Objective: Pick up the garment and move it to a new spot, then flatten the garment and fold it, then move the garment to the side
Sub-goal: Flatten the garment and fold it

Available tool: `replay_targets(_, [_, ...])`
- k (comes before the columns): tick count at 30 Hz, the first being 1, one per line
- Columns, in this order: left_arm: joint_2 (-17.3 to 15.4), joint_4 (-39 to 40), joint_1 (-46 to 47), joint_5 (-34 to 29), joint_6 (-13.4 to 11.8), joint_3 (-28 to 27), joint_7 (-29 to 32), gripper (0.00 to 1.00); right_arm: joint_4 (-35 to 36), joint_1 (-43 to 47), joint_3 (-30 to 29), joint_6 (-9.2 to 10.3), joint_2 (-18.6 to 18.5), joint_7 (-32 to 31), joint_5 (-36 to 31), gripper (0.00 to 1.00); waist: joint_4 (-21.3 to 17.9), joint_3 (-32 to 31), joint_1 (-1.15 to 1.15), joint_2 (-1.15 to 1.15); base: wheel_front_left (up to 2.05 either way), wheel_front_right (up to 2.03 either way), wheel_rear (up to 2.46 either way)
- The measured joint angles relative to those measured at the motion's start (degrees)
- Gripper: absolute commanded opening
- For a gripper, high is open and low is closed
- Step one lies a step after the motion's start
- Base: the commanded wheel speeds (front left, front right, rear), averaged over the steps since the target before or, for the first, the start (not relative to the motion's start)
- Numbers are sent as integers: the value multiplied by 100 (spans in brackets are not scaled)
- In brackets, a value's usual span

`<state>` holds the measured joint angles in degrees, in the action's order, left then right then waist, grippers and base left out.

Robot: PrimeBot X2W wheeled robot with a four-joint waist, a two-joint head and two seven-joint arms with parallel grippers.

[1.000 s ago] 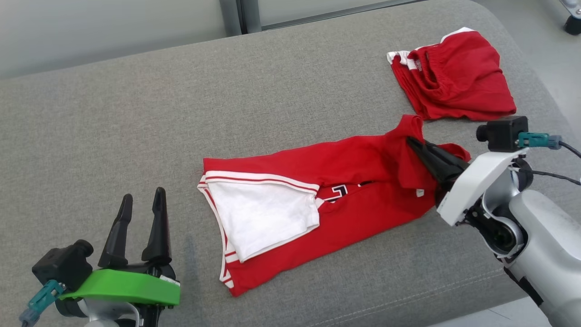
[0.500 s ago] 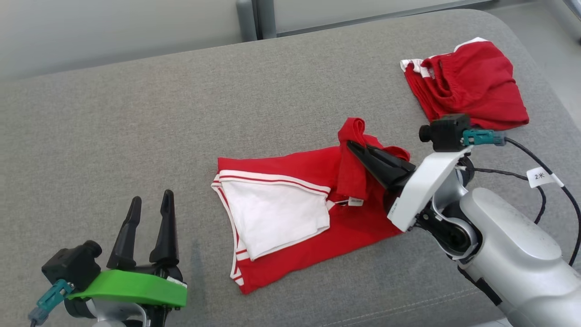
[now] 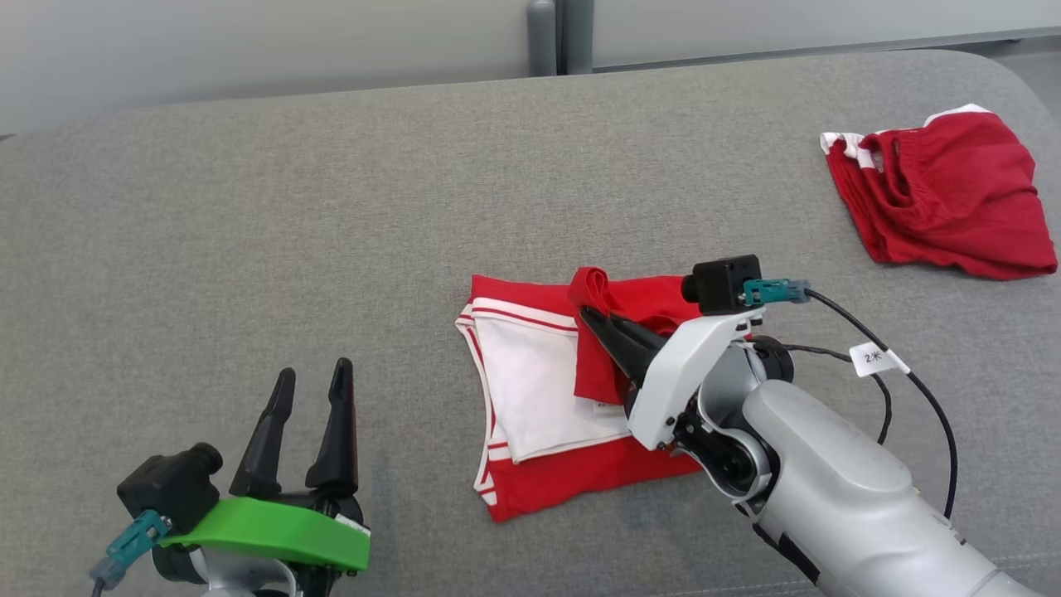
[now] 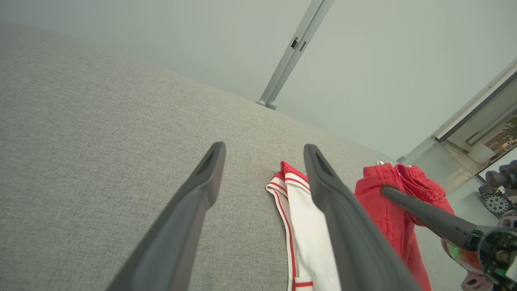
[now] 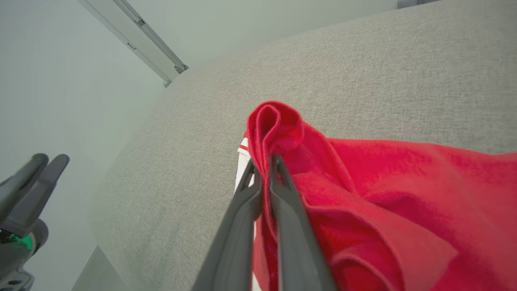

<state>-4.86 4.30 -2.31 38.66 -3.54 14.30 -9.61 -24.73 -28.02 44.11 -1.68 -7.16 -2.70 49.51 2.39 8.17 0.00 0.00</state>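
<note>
My right jaws pinch the red edge of the shirt (image 3: 572, 481), raised over its white panel, evidently for folding. My left jaws stand spread, empty. The shirt lies well left of the shorts (image 3: 945, 199).

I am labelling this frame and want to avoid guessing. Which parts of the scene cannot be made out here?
- Head view: the right end of the red fabric jersey with white trim is hidden behind the right hand and its silver forearm.
- Left wrist view: a finger of the left hand covers its middle; the bottom edge cuts it off.
- Right wrist view: the right and bottom edges cut the jersey off.
</note>
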Motion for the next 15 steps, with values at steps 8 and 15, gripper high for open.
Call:
replay_targets(8, [30,-66,5,27,9,71,-2,100,-589,-199,156,86,194,-22,-67,0,336,1,0,0,0,0,0])
replay_targets(15, [42,-167,7,53,51,85,-14,100,-1031,-337,272,136,222,-89,-121,47,537,2,0,0,0,0,0])
